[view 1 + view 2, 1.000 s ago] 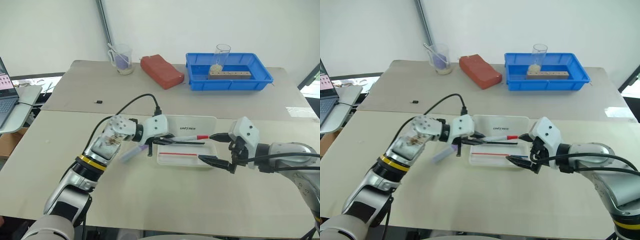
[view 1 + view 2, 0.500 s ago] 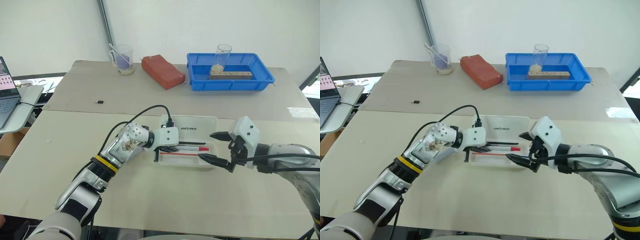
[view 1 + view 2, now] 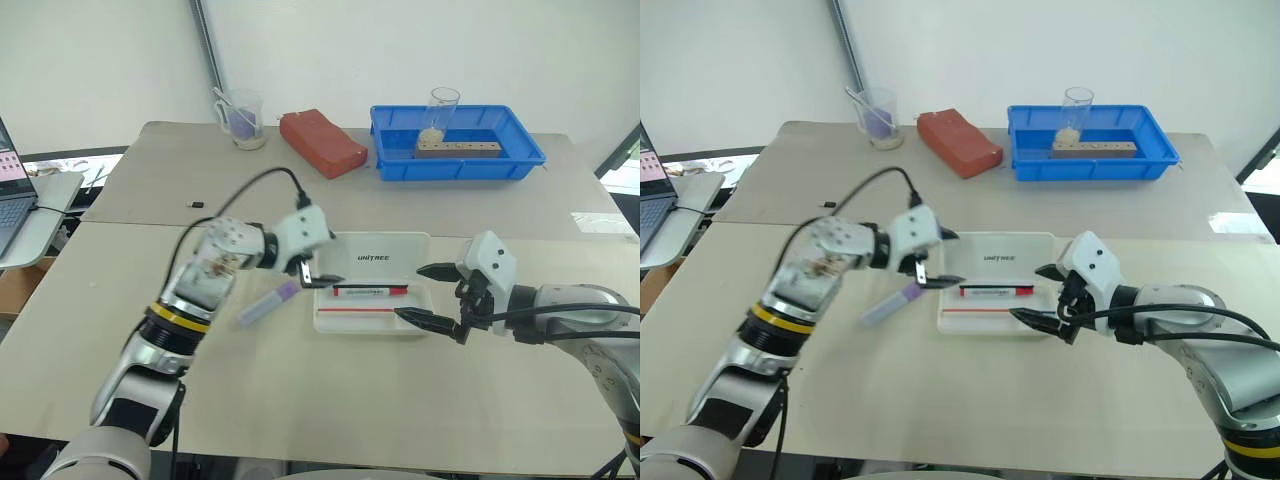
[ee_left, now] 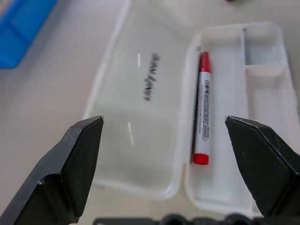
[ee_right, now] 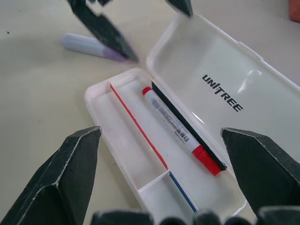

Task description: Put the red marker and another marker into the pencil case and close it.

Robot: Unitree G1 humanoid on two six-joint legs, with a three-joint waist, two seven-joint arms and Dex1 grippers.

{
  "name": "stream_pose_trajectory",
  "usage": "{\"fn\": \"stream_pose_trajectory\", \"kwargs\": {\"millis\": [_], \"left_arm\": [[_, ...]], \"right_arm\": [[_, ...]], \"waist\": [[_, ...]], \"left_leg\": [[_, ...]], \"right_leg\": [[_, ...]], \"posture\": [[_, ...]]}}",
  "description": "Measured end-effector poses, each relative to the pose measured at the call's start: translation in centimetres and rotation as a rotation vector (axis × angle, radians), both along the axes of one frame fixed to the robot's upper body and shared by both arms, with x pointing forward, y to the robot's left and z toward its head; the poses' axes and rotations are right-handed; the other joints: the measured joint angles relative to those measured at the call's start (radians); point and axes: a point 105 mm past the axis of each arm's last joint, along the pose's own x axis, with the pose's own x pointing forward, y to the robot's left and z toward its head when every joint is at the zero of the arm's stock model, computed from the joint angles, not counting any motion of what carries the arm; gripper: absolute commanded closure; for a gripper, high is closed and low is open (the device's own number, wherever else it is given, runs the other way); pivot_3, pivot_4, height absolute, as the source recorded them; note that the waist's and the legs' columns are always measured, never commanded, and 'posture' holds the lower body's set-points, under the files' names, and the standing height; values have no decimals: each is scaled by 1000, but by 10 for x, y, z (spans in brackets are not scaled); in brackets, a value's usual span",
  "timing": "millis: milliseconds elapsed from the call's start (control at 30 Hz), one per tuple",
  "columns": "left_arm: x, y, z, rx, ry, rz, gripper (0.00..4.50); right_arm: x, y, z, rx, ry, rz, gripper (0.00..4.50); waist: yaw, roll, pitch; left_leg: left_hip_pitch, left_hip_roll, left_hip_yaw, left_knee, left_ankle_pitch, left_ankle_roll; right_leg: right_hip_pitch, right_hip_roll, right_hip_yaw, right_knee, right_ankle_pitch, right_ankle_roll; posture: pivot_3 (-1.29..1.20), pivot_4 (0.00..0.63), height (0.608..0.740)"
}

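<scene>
Left hand has let go of the red marker, which now lies in the open pencil case; fingers wide, hand drawn back over its left edge. Right hand wide, empty, beside the right end. Next: another marker, on the surface left of the case, unobstructed; the thin red line in the tray is its divider's edge.
</scene>
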Motion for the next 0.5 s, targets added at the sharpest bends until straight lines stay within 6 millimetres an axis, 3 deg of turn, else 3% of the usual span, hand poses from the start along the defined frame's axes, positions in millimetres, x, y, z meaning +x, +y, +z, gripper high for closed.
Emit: {"fn": "stream_pose_trajectory", "kwargs": {"millis": [100,233,333,500], "left_arm": [[-6,38,12,-32,-4,120,31],[-22,78,-12,-41,94,284,31],[-37,88,-42,-42,180,355,31],[-53,86,-85,-37,254,422,31]], "right_arm": [[2,10,8,1,-24,56,0],[4,29,18,18,-48,144,0],[2,42,20,25,-46,208,0],[-2,51,18,18,-24,272,0]], "waist": [[-9,1,-1],[-7,4,-2],[6,3,-2],[21,0,-1]], "left_leg": [[2,1,0,-1,0,1],[2,2,0,-1,0,1],[2,1,0,0,0,0],[2,0,1,0,-1,0]], "right_leg": [[1,0,0,0,0,0],[0,1,0,1,-1,-1],[-1,-1,-1,0,-1,-2],[-1,-3,-2,0,-2,-3]], "posture": [[0,150,740],[0,150,740],[0,150,740],[0,150,740]]}}
